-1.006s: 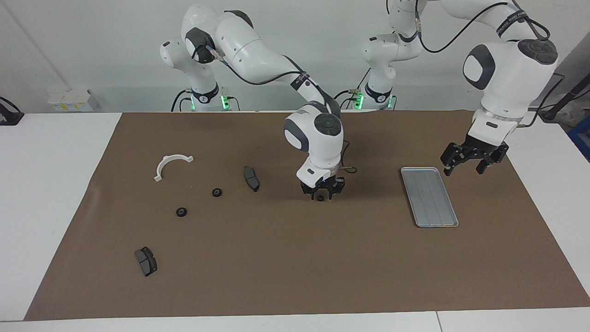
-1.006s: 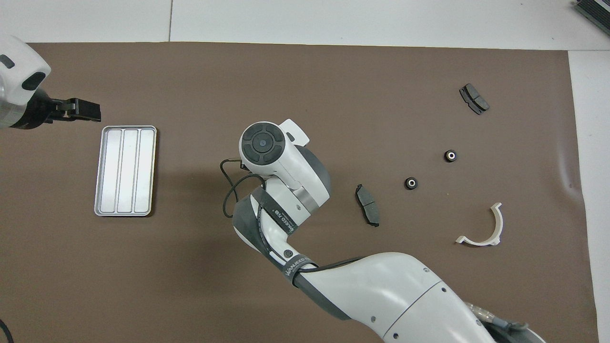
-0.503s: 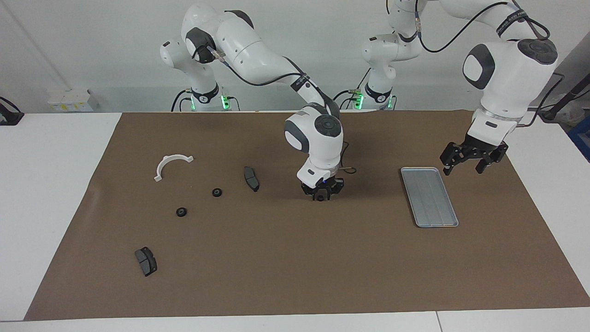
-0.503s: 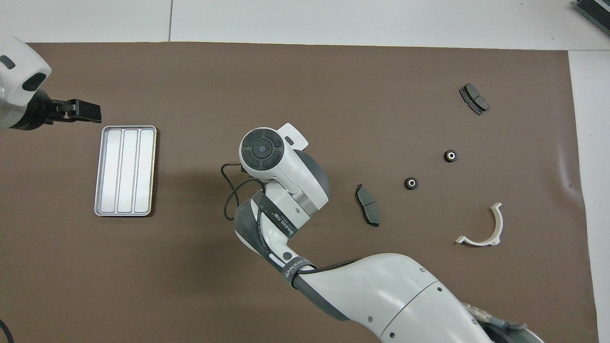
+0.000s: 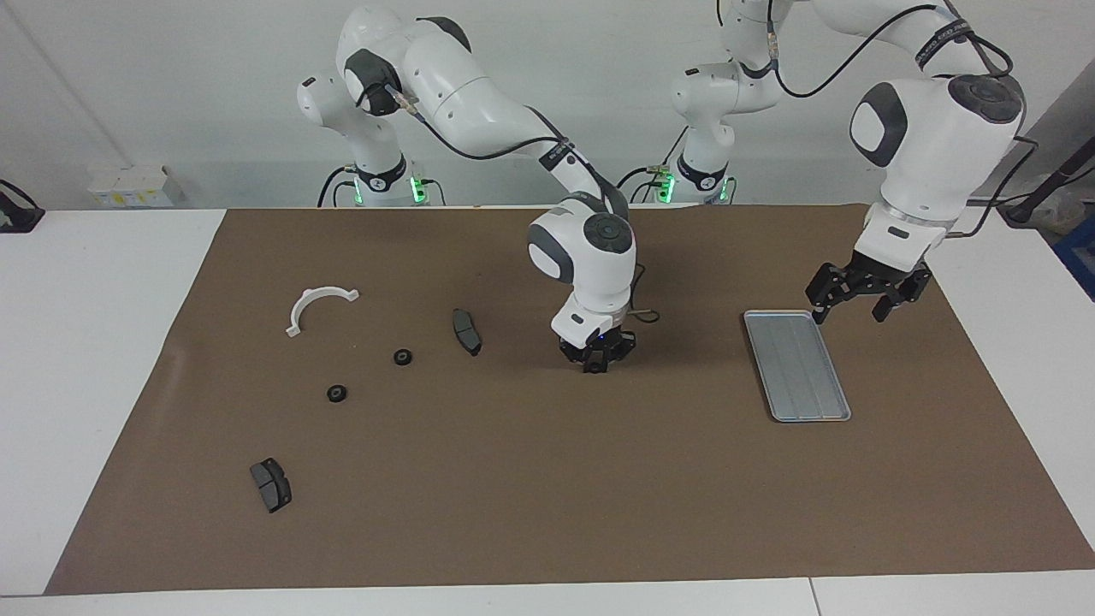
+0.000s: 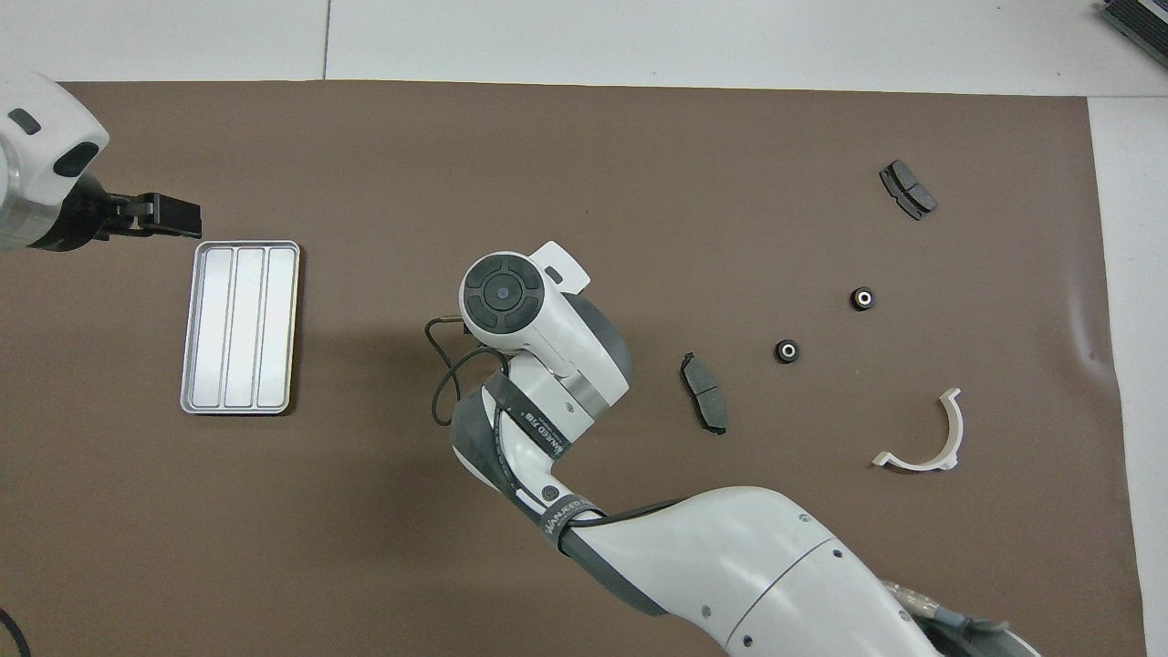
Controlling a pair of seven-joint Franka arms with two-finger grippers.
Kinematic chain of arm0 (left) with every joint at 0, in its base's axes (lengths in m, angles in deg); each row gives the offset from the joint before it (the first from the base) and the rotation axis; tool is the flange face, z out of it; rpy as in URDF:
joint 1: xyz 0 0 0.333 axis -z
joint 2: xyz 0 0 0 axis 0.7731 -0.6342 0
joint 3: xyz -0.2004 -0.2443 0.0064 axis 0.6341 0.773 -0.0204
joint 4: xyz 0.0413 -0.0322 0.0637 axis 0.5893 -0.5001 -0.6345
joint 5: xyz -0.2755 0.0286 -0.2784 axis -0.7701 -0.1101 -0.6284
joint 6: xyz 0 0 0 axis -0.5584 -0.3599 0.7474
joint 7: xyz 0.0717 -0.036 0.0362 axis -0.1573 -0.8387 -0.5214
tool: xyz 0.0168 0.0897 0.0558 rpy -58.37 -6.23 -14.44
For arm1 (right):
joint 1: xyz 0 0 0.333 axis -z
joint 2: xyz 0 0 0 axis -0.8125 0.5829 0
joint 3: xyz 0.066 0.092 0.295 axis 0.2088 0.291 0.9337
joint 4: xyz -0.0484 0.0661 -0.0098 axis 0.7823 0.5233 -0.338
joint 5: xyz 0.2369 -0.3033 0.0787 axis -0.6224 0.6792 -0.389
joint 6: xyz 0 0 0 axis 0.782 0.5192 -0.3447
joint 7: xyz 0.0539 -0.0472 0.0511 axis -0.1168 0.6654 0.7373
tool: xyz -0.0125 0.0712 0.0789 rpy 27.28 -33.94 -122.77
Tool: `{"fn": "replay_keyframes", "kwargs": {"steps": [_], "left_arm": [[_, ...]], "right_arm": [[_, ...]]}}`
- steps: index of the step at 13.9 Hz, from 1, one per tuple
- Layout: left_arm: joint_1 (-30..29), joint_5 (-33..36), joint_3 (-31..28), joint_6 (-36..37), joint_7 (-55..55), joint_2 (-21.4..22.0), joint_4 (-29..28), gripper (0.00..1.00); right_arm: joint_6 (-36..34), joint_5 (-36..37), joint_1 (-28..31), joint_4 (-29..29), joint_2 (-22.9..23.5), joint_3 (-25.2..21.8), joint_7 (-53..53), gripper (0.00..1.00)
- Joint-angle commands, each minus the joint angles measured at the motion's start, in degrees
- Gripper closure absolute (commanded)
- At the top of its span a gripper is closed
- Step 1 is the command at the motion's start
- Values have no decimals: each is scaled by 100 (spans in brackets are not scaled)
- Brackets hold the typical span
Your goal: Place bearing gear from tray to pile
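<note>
At the middle of the mat my right gripper [image 5: 593, 364] stands low, shut on a small black bearing gear [image 5: 592, 368] that rests on the mat. In the overhead view its own wrist hides both. The silver tray [image 5: 796, 364] [image 6: 240, 327] lies bare toward the left arm's end. My left gripper [image 5: 848, 313] [image 6: 173, 215] hangs open over the mat at the tray's corner farthest from the robots. The pile is scattered toward the right arm's end: a white half-ring [image 5: 318, 306] [image 6: 922, 436] and two dark brake pads [image 5: 466, 331] [image 5: 270, 484].
Two more small black bearing gears [image 5: 403, 357] [image 5: 337, 393] lie on the brown mat [image 5: 547, 496] among the pile's parts. The right arm's long forearm [image 6: 730, 566] stretches over the mat's near part in the overhead view.
The right gripper's fingers have drawn together onto the bearing gear that lay between them. The left gripper has drifted a little toward the tray's corner.
</note>
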Motion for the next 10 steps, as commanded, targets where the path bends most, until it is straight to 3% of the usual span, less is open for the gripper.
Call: {"fn": "replay_keyframes", "kwargs": {"steps": [1, 2, 7, 10], "left_arm": [[63, 125, -45, 71, 14, 154, -227, 0], [63, 125, -36, 71, 22, 171, -298, 0], [63, 116, -36, 115, 14, 224, -404, 0], [71, 116, -18, 395, 14, 242, -395, 0]], "right_arm": [[120, 81, 10, -143, -78, -11, 47, 93], [120, 142, 63, -143, -122, -20, 38, 100], [112, 169, 694, -257, -438, -64, -84, 100], [146, 143, 1327, -747, -894, -55, -750, 100]]}}
